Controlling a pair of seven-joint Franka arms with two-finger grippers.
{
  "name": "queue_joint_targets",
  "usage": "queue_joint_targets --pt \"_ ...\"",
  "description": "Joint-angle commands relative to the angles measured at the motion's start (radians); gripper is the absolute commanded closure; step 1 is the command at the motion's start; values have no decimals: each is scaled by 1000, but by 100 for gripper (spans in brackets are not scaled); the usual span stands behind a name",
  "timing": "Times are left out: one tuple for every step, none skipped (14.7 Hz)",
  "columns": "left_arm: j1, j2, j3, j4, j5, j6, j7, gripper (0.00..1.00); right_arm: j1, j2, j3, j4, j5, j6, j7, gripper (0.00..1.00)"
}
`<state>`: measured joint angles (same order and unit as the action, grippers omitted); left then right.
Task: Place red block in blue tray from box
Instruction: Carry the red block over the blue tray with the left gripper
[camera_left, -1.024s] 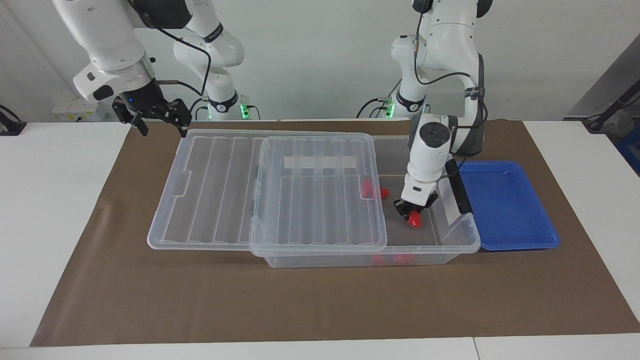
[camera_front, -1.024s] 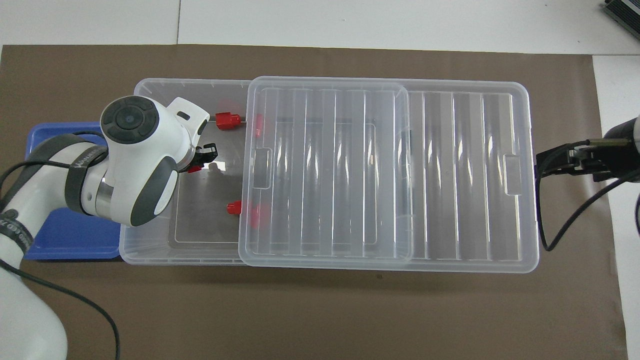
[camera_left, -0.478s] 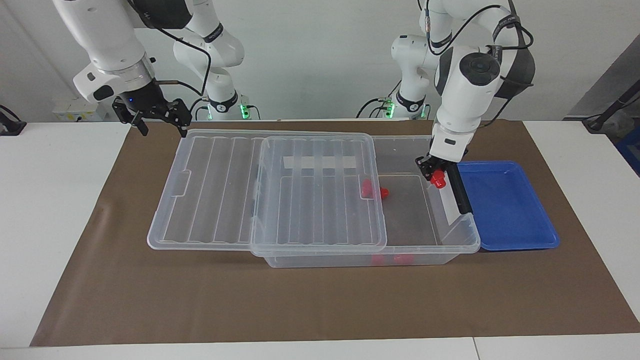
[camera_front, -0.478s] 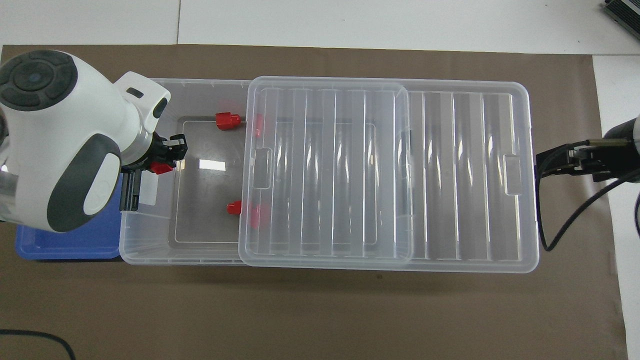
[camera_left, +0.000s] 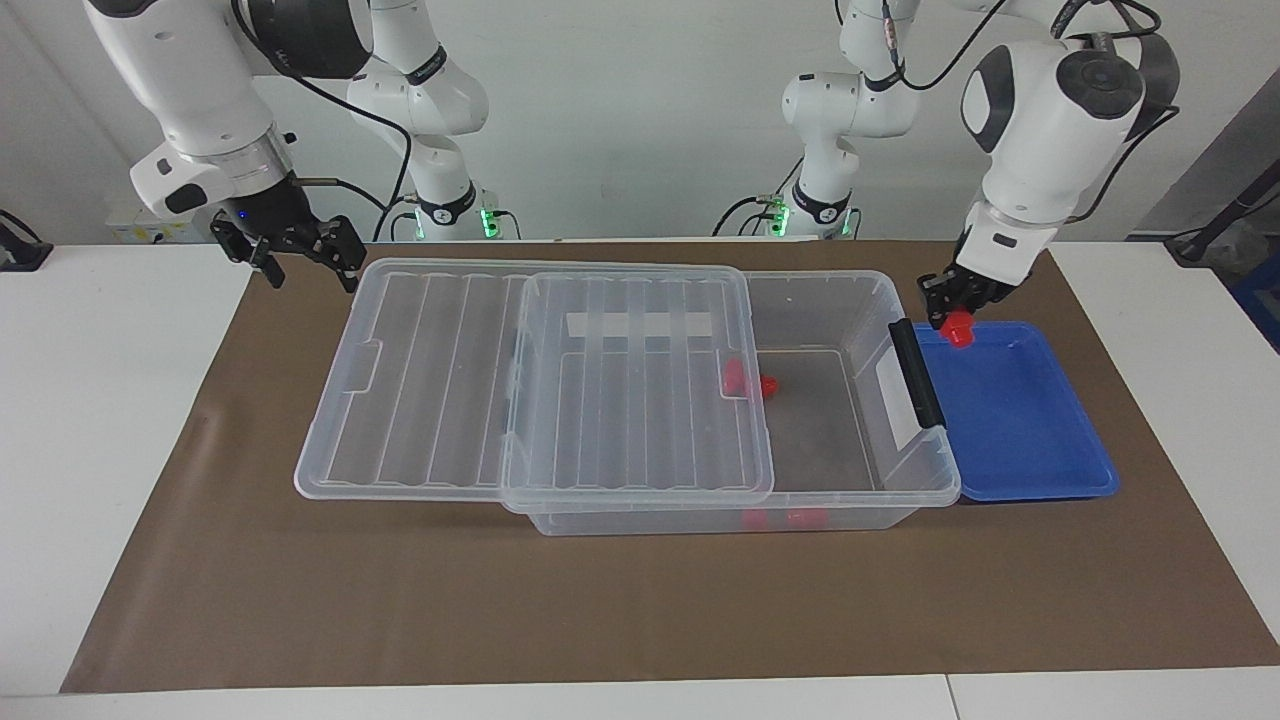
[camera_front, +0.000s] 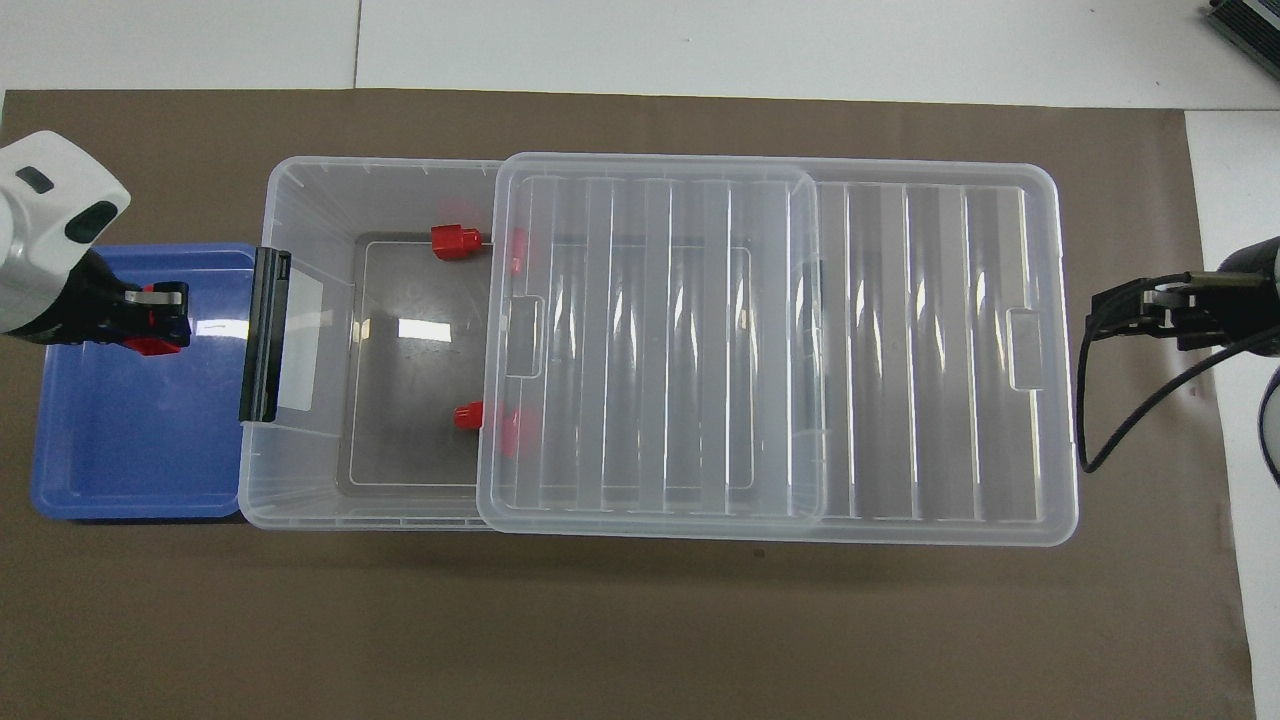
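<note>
My left gripper (camera_left: 955, 312) (camera_front: 160, 318) is shut on a small red block (camera_left: 960, 331) (camera_front: 152, 346). It hangs over the blue tray (camera_left: 1020, 430) (camera_front: 130, 450), above the tray's half farther from the robots and just past the box's black clip handle (camera_left: 915, 375). The clear box (camera_left: 840, 300) (camera_front: 300, 470) lies beside the tray. Its ribbed lid (camera_left: 420, 380) (camera_front: 920, 350) is slid toward the right arm's end. My right gripper (camera_left: 297, 262) (camera_front: 1125, 312) hovers open and empty off that end of the lid.
More red blocks lie in the box's uncovered part (camera_front: 455, 241) (camera_front: 468, 415), and others show dimly under the lid (camera_left: 735, 375). A brown mat (camera_left: 640, 600) covers the table under box and tray.
The left gripper has lifted the red block out of the box and carried it across the box's end wall to above the tray. The right gripper has drifted slightly away from the lid.
</note>
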<state>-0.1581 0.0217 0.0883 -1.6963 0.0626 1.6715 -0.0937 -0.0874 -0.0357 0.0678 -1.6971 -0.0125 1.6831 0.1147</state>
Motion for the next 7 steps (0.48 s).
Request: queue_joint_targets --pt "89 -17 -9 -31 -15 20 179 100 -26 -43 9 -107 9 99 -18 92" --pt "122 -26 -9 -49 -15 43 245 100 -41 -41 9 -124 8 136 -32 100" --pt "159 -34 -9 -75 -14 74 315 100 -58 -36 9 -139 8 171 -56 100" --pt "187 -36 -9 -104 -14 120 383 100 -69 -33 7 -157 8 206 -75 100" --pt "212 -36 -6 -132 -12 164 435 100 -80 -27 7 -173 8 246 -78 100" --pt "242 -32 -5 -167 -12 216 486 100 -87 -14 7 -182 8 279 -73 100" --pt "262 -29 -5 -201 -12 270 526 100 -97 11 7 -184 8 315 -72 100"
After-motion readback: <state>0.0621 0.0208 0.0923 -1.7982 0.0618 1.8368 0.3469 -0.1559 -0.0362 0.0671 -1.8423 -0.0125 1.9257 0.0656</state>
